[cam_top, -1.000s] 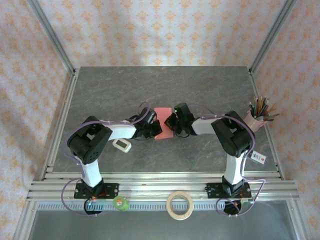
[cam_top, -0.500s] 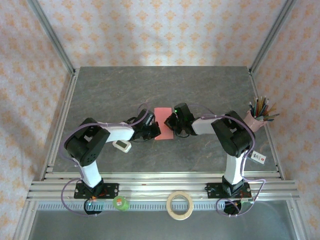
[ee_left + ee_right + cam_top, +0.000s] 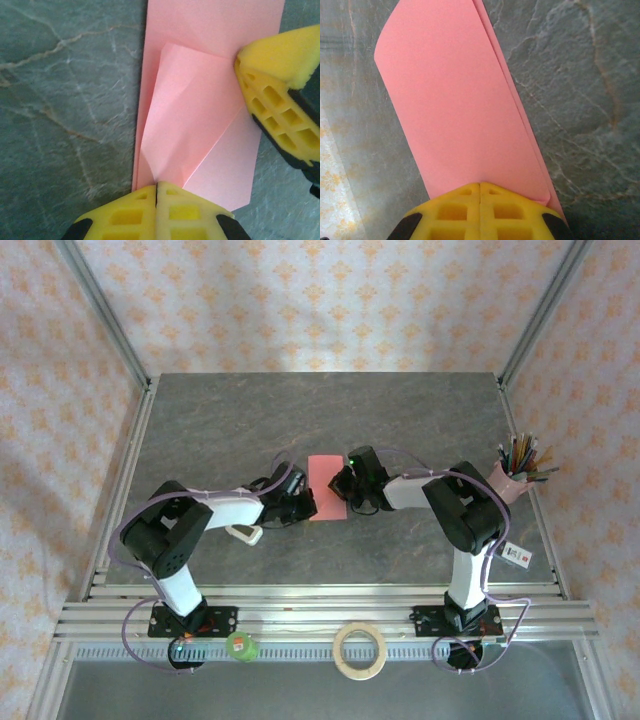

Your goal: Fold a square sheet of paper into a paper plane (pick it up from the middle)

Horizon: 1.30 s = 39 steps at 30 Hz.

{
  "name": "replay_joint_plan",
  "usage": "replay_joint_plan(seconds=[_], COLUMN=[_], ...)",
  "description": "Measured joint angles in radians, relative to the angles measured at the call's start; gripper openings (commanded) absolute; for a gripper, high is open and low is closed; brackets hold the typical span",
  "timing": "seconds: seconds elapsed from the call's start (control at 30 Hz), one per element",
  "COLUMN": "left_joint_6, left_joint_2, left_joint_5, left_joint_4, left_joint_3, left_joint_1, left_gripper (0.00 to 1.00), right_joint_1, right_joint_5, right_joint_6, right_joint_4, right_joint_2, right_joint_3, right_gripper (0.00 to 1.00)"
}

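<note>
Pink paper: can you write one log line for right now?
pink paper: folded, on table | left gripper: shut, tip on paper | right gripper: shut, tip on paper

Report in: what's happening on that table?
Left gripper shut, right gripper shut, tips at the folded pink paper sheet. Paper lies flat, corner flap folded. Small white gadget lies apart.

You've got this boxed in like a little booth: cream wallpaper [image 3: 330,300] with an orange floral print on the back and both sides, and aluminium posts [image 3: 100,310] in the corners. The table [image 3: 330,410] is dark grey marbled stone with pale veins, with slotted silver rails [image 3: 300,615] along the near edge. Light's soft and even.
</note>
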Motion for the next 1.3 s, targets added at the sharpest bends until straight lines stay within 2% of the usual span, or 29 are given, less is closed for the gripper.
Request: replay_joint_plan(seconds=[0.2,0.4,0.6,0.87,1.3], left_joint_6=[0.018,0.025,0.024,0.006,-0.001], left_joint_2=[-0.031,-0.093,-0.142,-0.019,0.105], left_joint_5=[-0.004,-0.038,-0.056,0.024,0.08], left_joint_4=[-0.031,-0.15,-0.141,-0.003,0.014], left_joint_3=[-0.02,-0.023,0.022,0.109,0.148], left_joint_1=[0.0,0.0,0.0,0.0,-0.006], left_gripper=[0.01,0.0,0.0,0.0,0.0], right_joint_1=[0.0,0.0,0.0,0.0,0.0], right_joint_5=[0.0,-0.001,-0.001,-0.002,-0.001], right_joint_6=[0.0,0.0,0.0,0.0,0.0], right_joint_4=[0.0,0.0,0.006,0.013,0.015], right_joint_2=[0.0,0.0,0.0,0.0,0.001], right_joint_3=[0.0,0.0,-0.002,-0.006,-0.006], right_gripper=[0.0,0.0,0.0,0.0,0.0])
